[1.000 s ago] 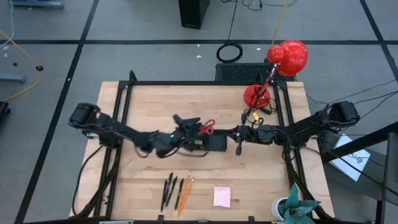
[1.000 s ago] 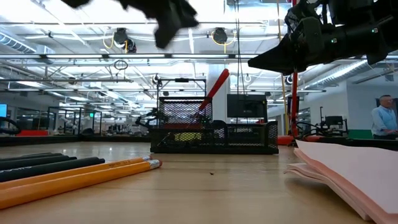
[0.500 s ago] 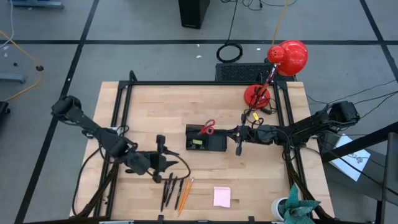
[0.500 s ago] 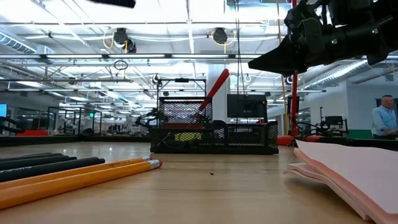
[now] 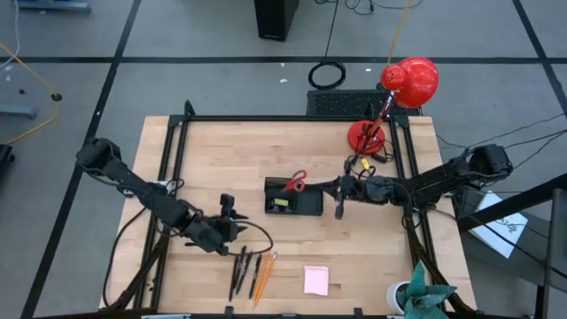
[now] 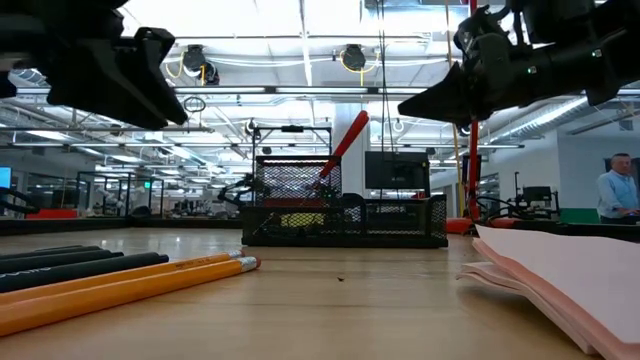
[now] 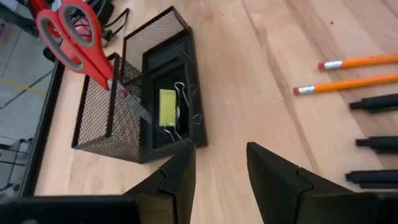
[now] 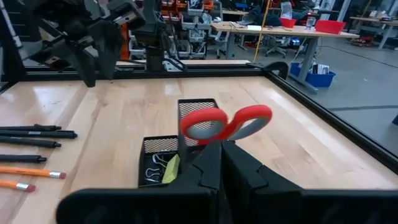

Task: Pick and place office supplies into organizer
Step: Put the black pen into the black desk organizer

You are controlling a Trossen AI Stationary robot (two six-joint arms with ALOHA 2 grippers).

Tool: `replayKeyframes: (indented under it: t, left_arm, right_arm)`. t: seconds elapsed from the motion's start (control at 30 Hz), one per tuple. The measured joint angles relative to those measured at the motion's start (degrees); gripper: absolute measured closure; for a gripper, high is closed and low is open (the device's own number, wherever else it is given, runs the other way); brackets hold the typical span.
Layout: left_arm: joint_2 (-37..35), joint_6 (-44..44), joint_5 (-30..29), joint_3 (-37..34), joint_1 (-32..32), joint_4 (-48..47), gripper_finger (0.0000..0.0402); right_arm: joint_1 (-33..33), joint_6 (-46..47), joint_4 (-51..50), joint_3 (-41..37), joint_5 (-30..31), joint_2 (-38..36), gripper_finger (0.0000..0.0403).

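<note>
step in hand: the red-handled scissors [image 5: 297, 182] stood in the taller section of the small black mesh organizer [image 5: 306, 206], and a yellow item with a wire-handled clip lay in a low compartment [image 7: 166, 106]; judged from that, the run was at the reach for the next supply.
left pincer: the left pincer [image 5: 229, 215] hung above the wooden tabletop [image 5: 221, 151], near the head of the row of loose supplies, its two dark fingers [image 7: 176, 177] parted to a moderate gap with nothing between them.
right pincer: the right pincer [image 5: 339, 206] waited just beside the organizer's right end, its fingers pressed together and empty.
task things left out: dark pens [image 5: 239, 268] and orange pencils [image 5: 263, 271] lay side by side near the front edge; a pale pink sticky-note pad [image 5: 316, 280] lay apart from them, further right.
next move calls for: probably a descent onto one pen or pencil alone, the fingers set across its thin shaft; the pieces lay close together, so a neighbour could be nudged or caught too.
other things: a red desk lamp [image 5: 403, 89] stood at the far right corner; a green plant [image 5: 423, 299] sat at the near right corner; a person [image 6: 613, 193] showed in the room beyond.
in the way: nothing lay between the left pincer and the row; on the carry back, the upright scissors took up the tall section.
</note>
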Motion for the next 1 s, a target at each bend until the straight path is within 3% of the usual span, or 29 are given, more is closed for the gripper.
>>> replayKeyframes:
  t: [0.1,0.23,0.47,0.6,0.8,1.0]
  left_arm:
    - [0.0,-1.6,0.8,0.0,1.0,0.7,0.0254]
    - [0.0,-4.8,6.5,0.0,2.3,0.9,0.0254]
    - [0.5,-18.9,17.5,-4.1,1.4,7.1,0.0254]
    - [0.5,-25.3,17.4,-8.8,-0.4,12.7,0.0254]
    - [0.6,-26.5,16.6,-13.1,-1.6,19.2,0.0254]
    - [4.0,-25.9,13.9,-9.8,-3.2,21.0,0.0254]
  right_arm:
    - [-0.2,0.0,0.0,0.0,0.0,0.0,0.0399]
    - [-0.2,1.1,0.0,0.0,0.0,0.0,0.0399]
    - [0.1,2.9,0.0,0.0,-0.4,0.0,0.0399]
    - [0.0,2.9,0.0,0.0,-0.4,0.0,0.0399]
    - [0.0,2.8,0.0,0.0,-0.4,0.0,0.0399]
    - [0.0,2.8,0.0,0.0,-0.4,0.0,0.0399]
